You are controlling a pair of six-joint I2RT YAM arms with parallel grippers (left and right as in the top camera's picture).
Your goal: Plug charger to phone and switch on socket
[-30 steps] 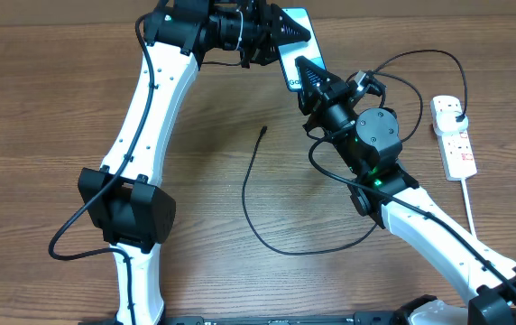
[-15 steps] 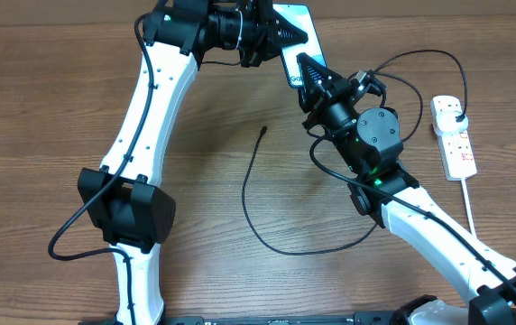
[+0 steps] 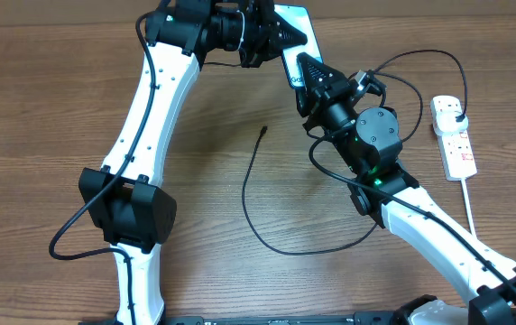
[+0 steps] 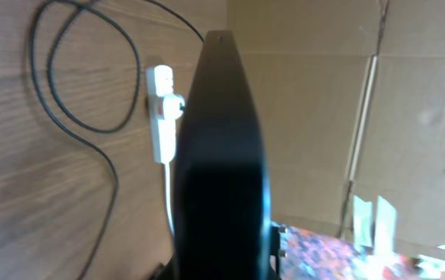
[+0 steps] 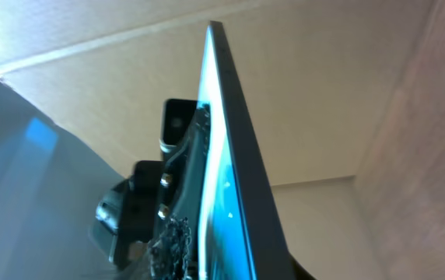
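The phone (image 3: 299,20), its screen bright cyan, is held off the table at the back centre. My left gripper (image 3: 287,34) is shut on its upper part; in the left wrist view its dark edge (image 4: 218,155) fills the middle. My right gripper (image 3: 305,74) is at the phone's lower end. The right wrist view shows the phone (image 5: 234,179) edge-on, with my own fingers hidden. The charger (image 3: 247,194) lies looped on the table with its tip (image 3: 265,132) free. Its plug (image 3: 456,110) sits in the white socket (image 3: 456,144) at the right.
The socket's thick white cord (image 3: 470,203) runs toward the front right. A cardboard wall (image 4: 347,93) stands behind the table. The left arm's elbow (image 3: 127,212) hangs over the front left, and the right arm (image 3: 420,217) crosses the charger's loop.
The left gripper's fingers have closed onto the phone. The phone and both grippers have hardly moved. The charger has not moved.
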